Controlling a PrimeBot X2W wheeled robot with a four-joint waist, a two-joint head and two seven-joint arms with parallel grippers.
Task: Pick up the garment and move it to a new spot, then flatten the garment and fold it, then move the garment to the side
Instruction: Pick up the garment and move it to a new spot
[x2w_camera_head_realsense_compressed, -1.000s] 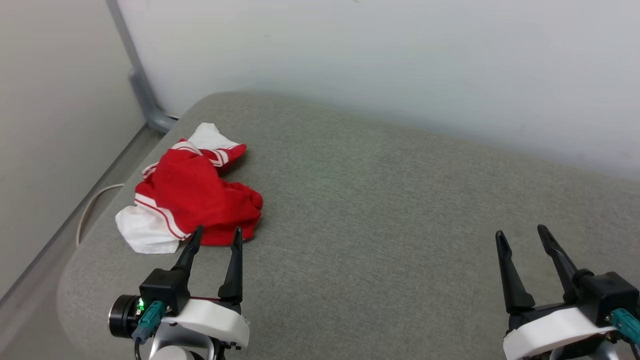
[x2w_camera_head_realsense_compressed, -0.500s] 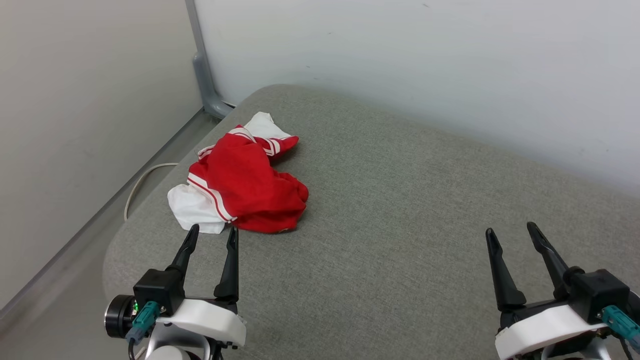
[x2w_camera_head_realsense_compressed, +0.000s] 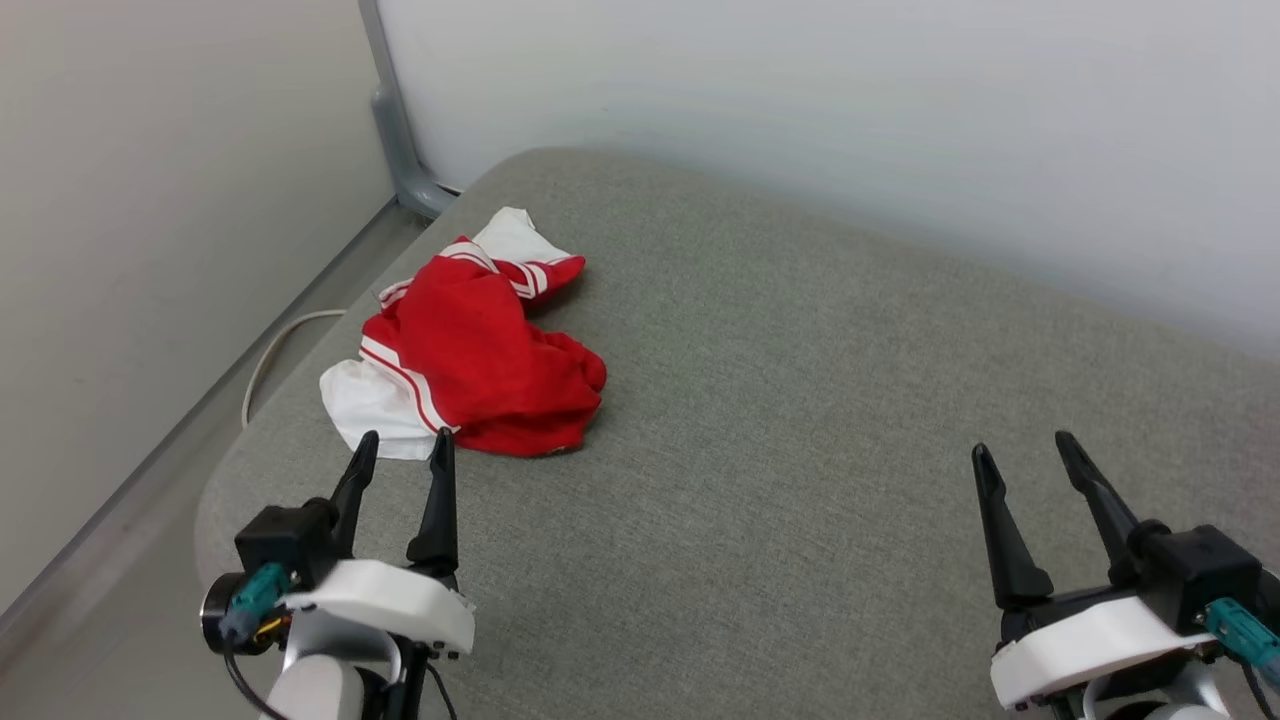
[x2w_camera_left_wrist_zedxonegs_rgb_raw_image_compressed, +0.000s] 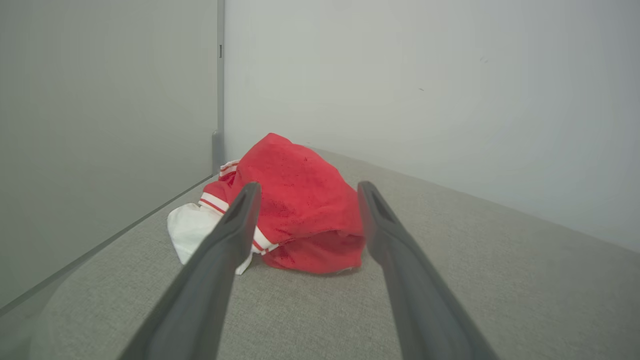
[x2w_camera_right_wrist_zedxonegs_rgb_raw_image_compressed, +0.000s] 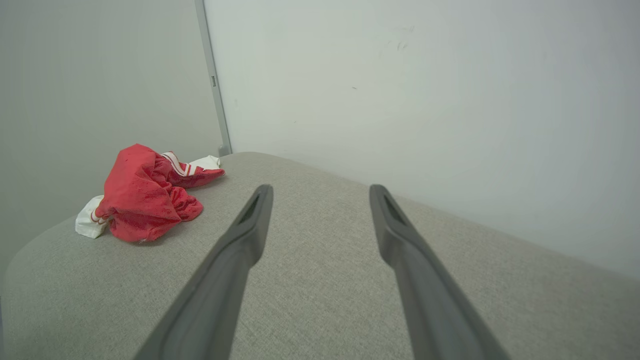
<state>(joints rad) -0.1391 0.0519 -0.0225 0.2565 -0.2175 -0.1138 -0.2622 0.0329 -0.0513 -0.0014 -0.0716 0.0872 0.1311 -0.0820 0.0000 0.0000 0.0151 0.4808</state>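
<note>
Now our left claw (x2w_camera_head_realsense_compressed: 406, 436) hangs with its two fingers spread and nothing between them, tips just short of the garment (x2w_camera_head_realsense_compressed: 470, 350). The garment lies crumpled in a heap near the far left corner of the grey padded surface (x2w_camera_head_realsense_compressed: 800, 420), with a white sleeve toward us. Our right claw (x2w_camera_head_realsense_compressed: 1021, 444) is likewise spread and empty, well apart from the heap, over bare padding. We judge that the pick-up is not yet begun. To do it well, we should go forward and down onto the red bulk rather than the loose white sleeve, so several layers are caught and the heap lifts together. In the left wrist view the mound sits between the fingers, so the line looks good. We should close only once the tips press into the cloth.
</note>
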